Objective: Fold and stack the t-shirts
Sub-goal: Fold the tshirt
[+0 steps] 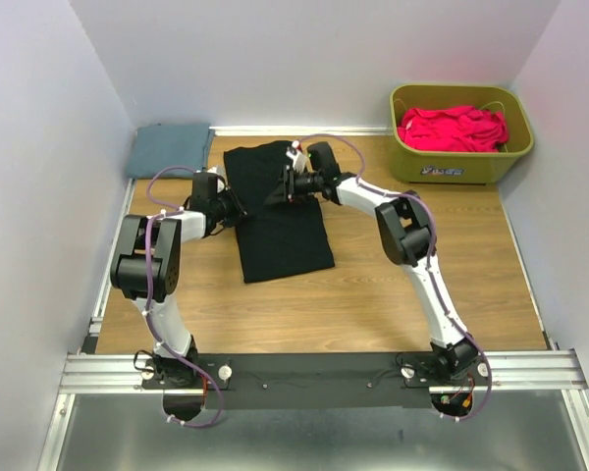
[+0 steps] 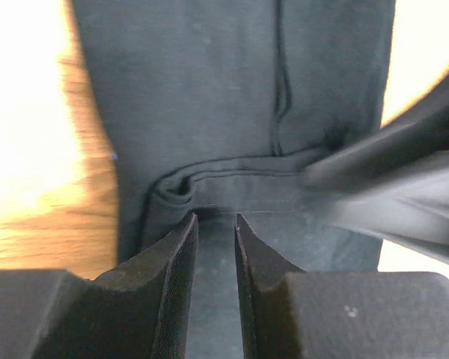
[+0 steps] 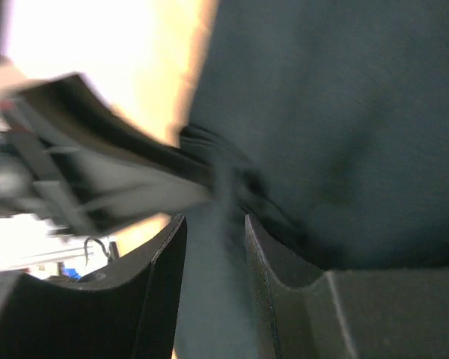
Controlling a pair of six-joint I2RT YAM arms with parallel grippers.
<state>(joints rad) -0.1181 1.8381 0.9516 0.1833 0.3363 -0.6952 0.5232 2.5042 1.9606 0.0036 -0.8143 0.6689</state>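
**Mid-fold: one shirt stacked, one under the open grippers, a bin yet to go**

On the light wooden table (image 1: 373, 294) we see the black cotton t-shirt (image 1: 280, 235) lying at centre, already narrowed to a long strip. Its long axis runs from the far wall toward the arms, and the near end leans slightly right. We cannot tell which end holds the collar. At far right, the olive-green plastic bin (image 1: 452, 169) holds a heap of crumpled pink shirts (image 1: 452, 128). In the far-left corner sits a folded grey-blue shirt (image 1: 169, 149), which we judge to be the start of the stack. The cross fold, the stacking and the whole bin remain. The right gripper (image 1: 287, 186) is part open over a raised ridge of black cloth near the strip's middle. The left gripper (image 1: 234, 208) is part open at the strip's left edge.
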